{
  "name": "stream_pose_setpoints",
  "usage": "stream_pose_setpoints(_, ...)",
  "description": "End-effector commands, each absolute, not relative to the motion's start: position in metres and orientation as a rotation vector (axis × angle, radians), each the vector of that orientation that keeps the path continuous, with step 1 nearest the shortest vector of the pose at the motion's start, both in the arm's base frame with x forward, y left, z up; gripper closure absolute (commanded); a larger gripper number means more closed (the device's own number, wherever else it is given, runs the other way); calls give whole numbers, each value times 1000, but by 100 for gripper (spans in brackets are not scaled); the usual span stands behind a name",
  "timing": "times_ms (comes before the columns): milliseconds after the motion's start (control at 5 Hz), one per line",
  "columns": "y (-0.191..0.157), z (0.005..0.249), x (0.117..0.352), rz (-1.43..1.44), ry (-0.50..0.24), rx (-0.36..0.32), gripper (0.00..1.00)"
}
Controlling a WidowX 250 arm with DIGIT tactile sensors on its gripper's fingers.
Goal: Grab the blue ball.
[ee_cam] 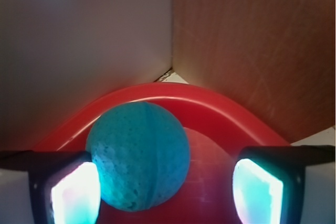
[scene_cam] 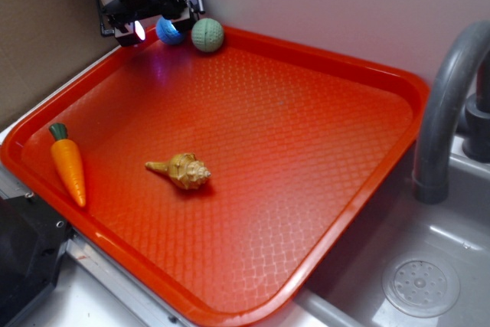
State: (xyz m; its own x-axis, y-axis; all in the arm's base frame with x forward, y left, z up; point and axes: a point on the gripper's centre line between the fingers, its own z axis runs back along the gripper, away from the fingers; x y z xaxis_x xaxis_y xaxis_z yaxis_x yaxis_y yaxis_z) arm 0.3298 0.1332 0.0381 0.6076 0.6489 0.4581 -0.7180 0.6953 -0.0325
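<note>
The blue ball (scene_cam: 169,31) (ee_cam: 137,156) rests in the far left corner of the red tray (scene_cam: 306,189), against its raised rim (ee_cam: 157,94). My gripper (scene_cam: 155,30) (ee_cam: 167,190) straddles it and is open. In the wrist view the ball lies against the left glowing pad (ee_cam: 76,192), while a clear gap of tray floor separates it from the right pad (ee_cam: 257,190). A pale green ball (scene_cam: 207,35) sits just right of the blue one, outside the fingers.
On the tray lie a toy carrot (scene_cam: 67,167) near the left edge and a tan conch shell (scene_cam: 184,171) in the middle. Walls close in behind the tray corner. A grey faucet (scene_cam: 444,105) and sink with drain (scene_cam: 420,285) stand at the right.
</note>
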Motion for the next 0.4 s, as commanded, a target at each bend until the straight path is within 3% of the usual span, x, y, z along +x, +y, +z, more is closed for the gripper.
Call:
stream_pose_setpoints(0, 133, 46, 336, 786, -498, 169, 100)
stream_pose_setpoints(200, 133, 45, 337, 787, -496, 171, 100)
